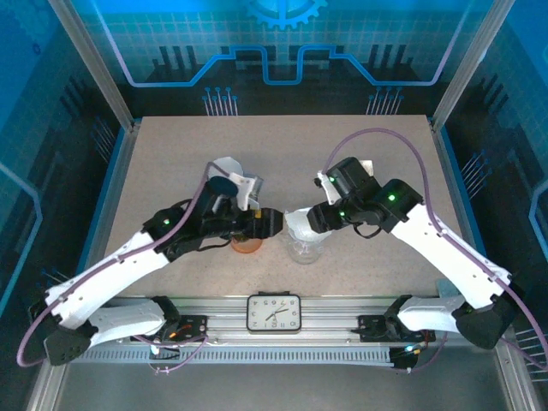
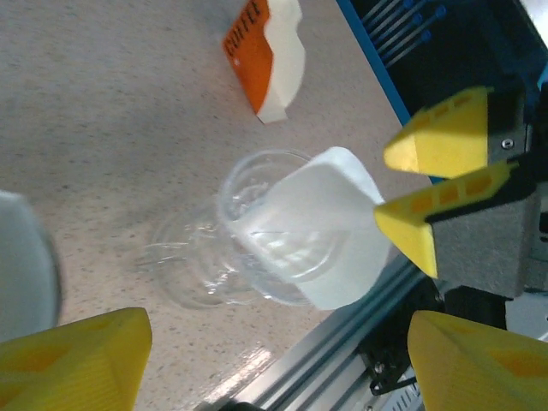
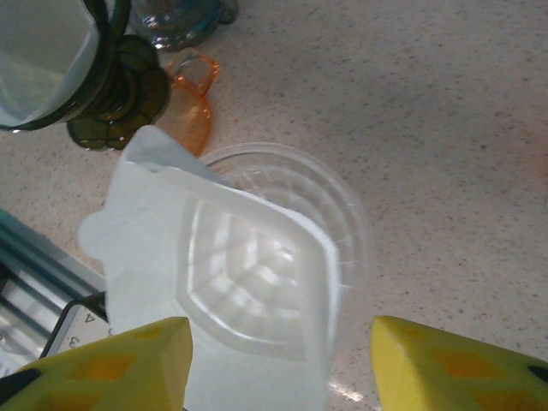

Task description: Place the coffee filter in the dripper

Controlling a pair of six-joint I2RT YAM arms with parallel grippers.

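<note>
Speckled beige worktop (image 1: 171,154) within blue-panelled enclosure (image 1: 282,51). Clear dripper (image 3: 342,205) carrying white coffee filter (image 3: 248,282); orange coffee pack (image 2: 265,56), clock (image 1: 274,312) nearby. Jaws open on left gripper (image 2: 278,342) and right gripper (image 3: 281,342).

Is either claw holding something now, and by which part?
Nothing appears held. The paper filter rests in the clear dripper, between the spread fingers of the right claw; the left claw is open too.
</note>
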